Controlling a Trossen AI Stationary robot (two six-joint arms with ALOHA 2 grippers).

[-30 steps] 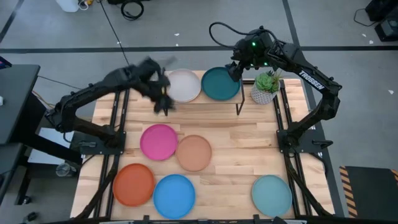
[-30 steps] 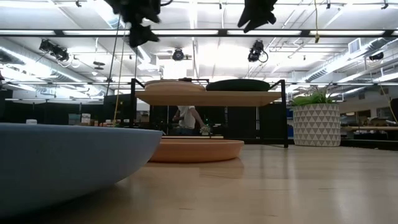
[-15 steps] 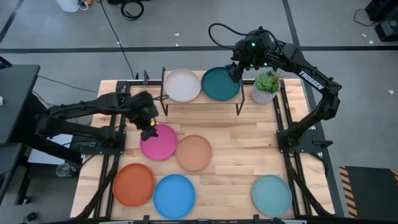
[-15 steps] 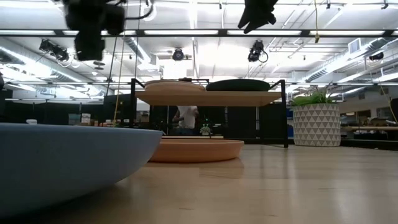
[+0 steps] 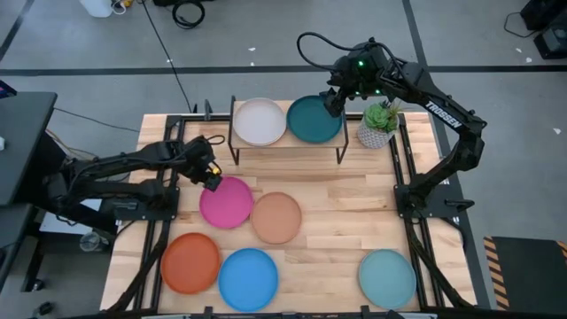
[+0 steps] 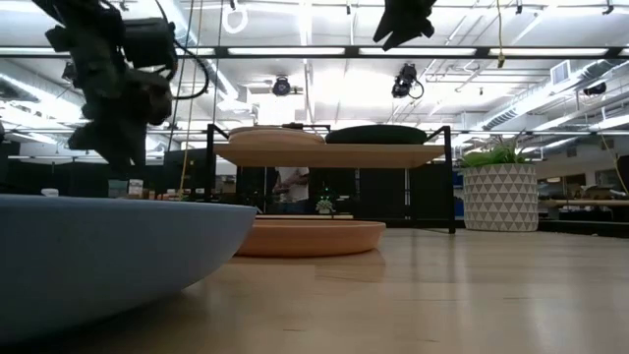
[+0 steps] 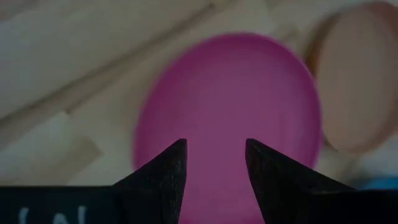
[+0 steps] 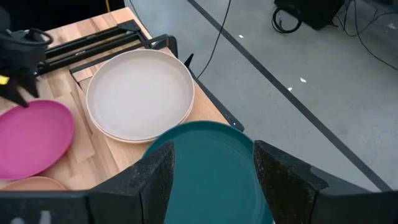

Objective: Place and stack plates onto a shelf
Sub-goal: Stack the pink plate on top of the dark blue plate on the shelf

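Pink plate lies on my worktop beside the tan one; my left gripper hovers at its rim, fingers apart, empty. My right gripper waits spread over the shelf's teal plate, potted plant close by.

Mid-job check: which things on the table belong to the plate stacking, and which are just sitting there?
Job:
shelf
cream plate and dark teal plate, both on the shelf
pink plate
tan plate
orange plate
blue plate
light teal plate

Lying about:
potted plant
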